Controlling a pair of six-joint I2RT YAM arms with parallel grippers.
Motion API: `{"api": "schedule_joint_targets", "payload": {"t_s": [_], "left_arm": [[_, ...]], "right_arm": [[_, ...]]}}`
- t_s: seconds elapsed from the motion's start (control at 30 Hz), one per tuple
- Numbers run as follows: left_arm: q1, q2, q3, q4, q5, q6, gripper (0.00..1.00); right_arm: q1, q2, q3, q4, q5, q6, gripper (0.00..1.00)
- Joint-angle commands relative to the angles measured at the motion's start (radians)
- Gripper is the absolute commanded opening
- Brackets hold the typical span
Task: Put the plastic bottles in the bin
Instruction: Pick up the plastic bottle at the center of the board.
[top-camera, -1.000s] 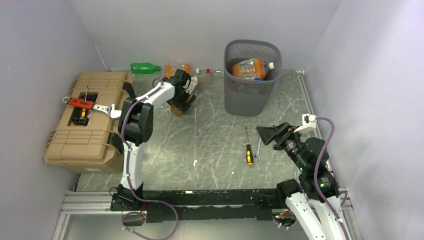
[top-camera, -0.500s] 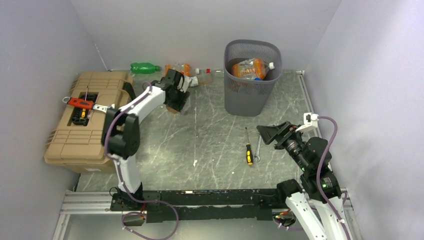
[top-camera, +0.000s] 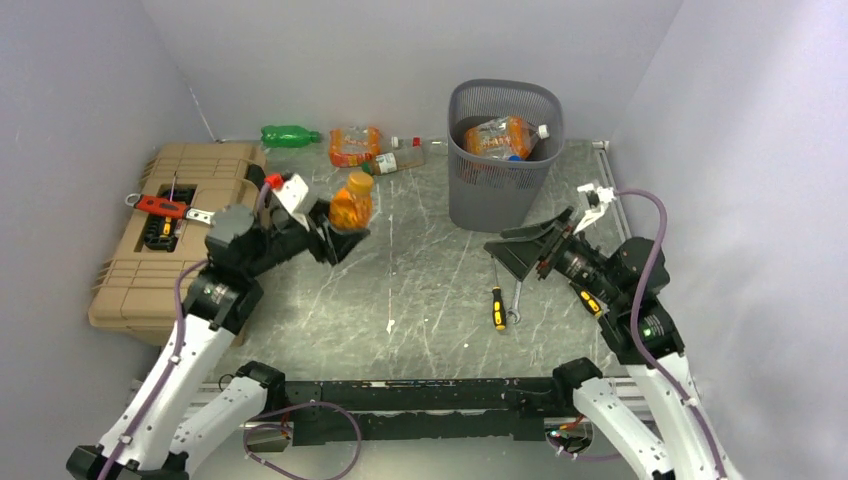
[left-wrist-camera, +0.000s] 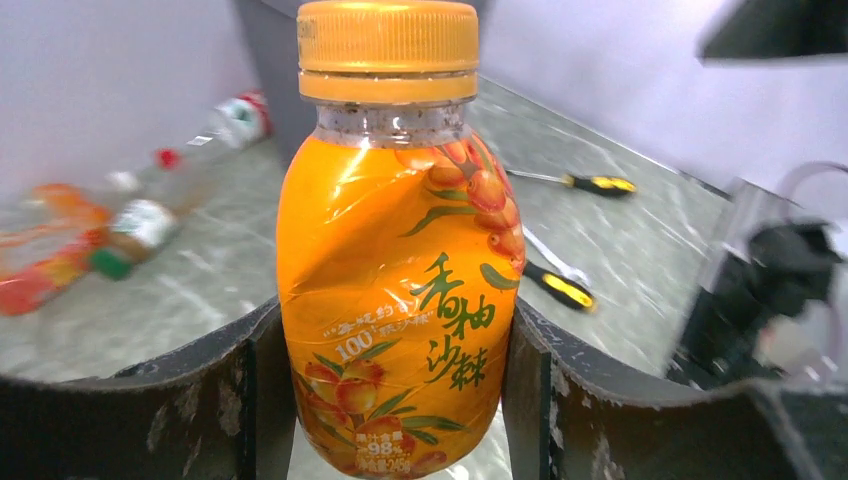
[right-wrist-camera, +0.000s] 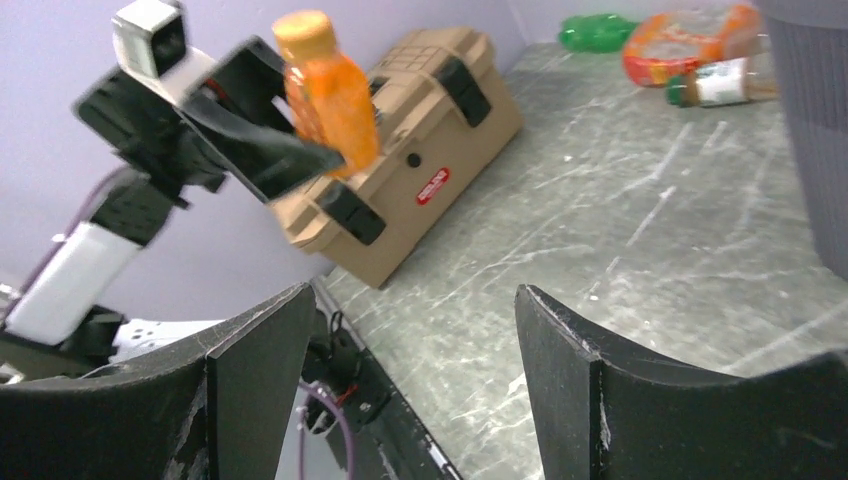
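Note:
An orange juice bottle (top-camera: 351, 204) with an orange cap stands upright in the air, my left gripper (top-camera: 340, 228) shut on its lower body (left-wrist-camera: 400, 280). It hangs over the floor just right of the toolbox and left of the bin (top-camera: 505, 190), a dark grey mesh basket holding crumpled bottles (top-camera: 500, 137). A green bottle (top-camera: 290, 135), an orange-tinted one (top-camera: 355, 146) and a small clear one (top-camera: 402, 158) lie along the back wall. My right gripper (top-camera: 522, 248) hovers open in front of the bin with nothing between its fingers (right-wrist-camera: 412, 300); its view shows the held bottle (right-wrist-camera: 328, 95).
A tan toolbox (top-camera: 180, 240) with a red-handled tool (top-camera: 160, 206) on top fills the left side. A black-and-yellow screwdriver (top-camera: 497, 300) and a wrench (top-camera: 515, 298) lie on the floor below the right gripper. Walls close in left, back and right.
My left arm has drawn back from the back wall toward the near left, lifting the orange bottle off the floor. The right gripper has risen and swung slightly left.

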Motion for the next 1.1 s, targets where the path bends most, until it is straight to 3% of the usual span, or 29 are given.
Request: {"api": "schedule_joint_targets", "payload": {"t_s": [0.0,0.2,0.4,0.63,0.77,1.07], "left_arm": [[-0.001,-0.059,-0.221,0.272,0.342,-0.189,0.25],[-0.024,-0.141,-0.367,0.484,0.385,-0.309,0.24],[-0.045,-0.129,-0.394,0.566,0.431,-0.377,0.23],[-0.083,-0.132,-0.386,0.516,0.439,-0.345,0.22],[-0.108,-0.135,-0.370,0.452,0.428,-0.290,0.21],[-0.141,-0.146,-0.360,0.391,0.399,-0.241,0.21]], "right_arm": [[0.129,0.100,0.127,0.034,0.051,-0.120,0.77],[0.421,0.226,0.208,-0.025,0.421,-0.256,0.76],[0.695,0.235,0.062,0.236,0.710,-0.324,0.77],[0.769,0.317,0.060,0.425,0.755,-0.325,0.80],[0.769,0.340,0.054,0.549,0.696,-0.294,0.81],[0.769,0.507,0.185,0.483,0.592,-0.249,0.82]]}}
